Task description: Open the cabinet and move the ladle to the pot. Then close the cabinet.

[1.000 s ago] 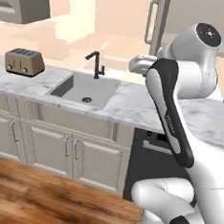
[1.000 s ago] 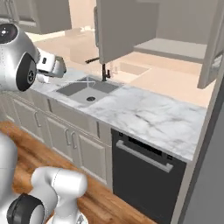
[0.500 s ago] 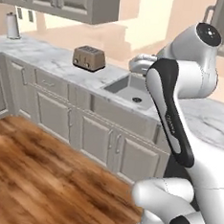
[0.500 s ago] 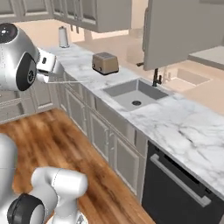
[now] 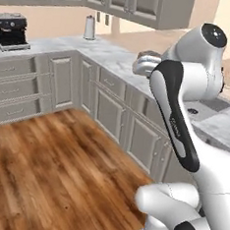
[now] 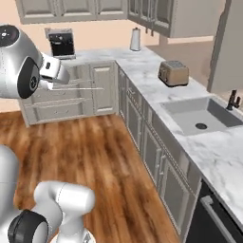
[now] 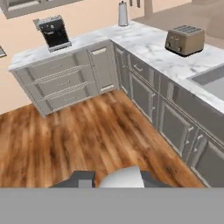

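My gripper (image 6: pixel 60 81) hangs high at the left of the right base view, over the wooden floor. A thin silver ladle (image 6: pixel 84 88) sticks out of it to the right, and the gripper looks shut on its handle. In the hand view the ladle's pale rounded part (image 7: pixel 124 175) lies between the dark fingertips (image 7: pixel 83 179). In the left base view the gripper (image 5: pixel 141 65) sits in front of the counter. One open door of the cabinet (image 6: pixel 230 45) hangs at the upper right. The pot is out of view.
An L-shaped marble counter (image 6: pixel 156 90) carries a toaster (image 6: pixel 173 72), a sink (image 6: pixel 201 116), a paper towel roll (image 6: pixel 135 39) and a black coffee machine (image 6: pixel 61 42). Grey drawers (image 7: pixel 61 83) stand below the coffee machine. Open wooden floor (image 7: pixel 78 135) spreads in front.
The whole picture has swept sideways, so the base has turned left. Sink and toaster slid right, and the corner counter with the coffee machine came into view. The arm keeps its pose.
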### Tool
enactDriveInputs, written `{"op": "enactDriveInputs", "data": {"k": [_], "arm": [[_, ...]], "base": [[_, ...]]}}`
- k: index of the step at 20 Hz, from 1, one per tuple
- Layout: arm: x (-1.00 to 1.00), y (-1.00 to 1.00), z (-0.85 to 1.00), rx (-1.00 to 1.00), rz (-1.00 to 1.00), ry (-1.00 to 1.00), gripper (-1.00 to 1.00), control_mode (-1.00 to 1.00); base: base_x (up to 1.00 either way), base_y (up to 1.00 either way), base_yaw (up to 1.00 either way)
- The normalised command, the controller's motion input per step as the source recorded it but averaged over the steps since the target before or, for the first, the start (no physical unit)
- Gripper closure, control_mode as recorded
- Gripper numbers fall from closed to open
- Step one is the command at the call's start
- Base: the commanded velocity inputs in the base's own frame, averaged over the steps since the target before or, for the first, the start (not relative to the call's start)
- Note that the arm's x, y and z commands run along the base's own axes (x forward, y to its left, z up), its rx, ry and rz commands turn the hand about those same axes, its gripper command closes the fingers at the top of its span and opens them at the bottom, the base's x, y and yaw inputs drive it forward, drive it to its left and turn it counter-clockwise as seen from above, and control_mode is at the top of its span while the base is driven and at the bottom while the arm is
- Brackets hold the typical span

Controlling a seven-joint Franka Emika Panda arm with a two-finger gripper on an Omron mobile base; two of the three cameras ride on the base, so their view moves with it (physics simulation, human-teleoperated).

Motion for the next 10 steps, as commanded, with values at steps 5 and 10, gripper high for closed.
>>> {"op": "enactDriveInputs", "data": {"k": [5,10], "arm": [[0.0,0.0,0.0,0.0,0.0,0.0,1.0,1.0],[0.0,0.0,0.0,0.0,0.0,0.0,1.0,1.0]], "base": [[-0.01,0.21,0.57],[-0.01,0.22,0.58]]}}
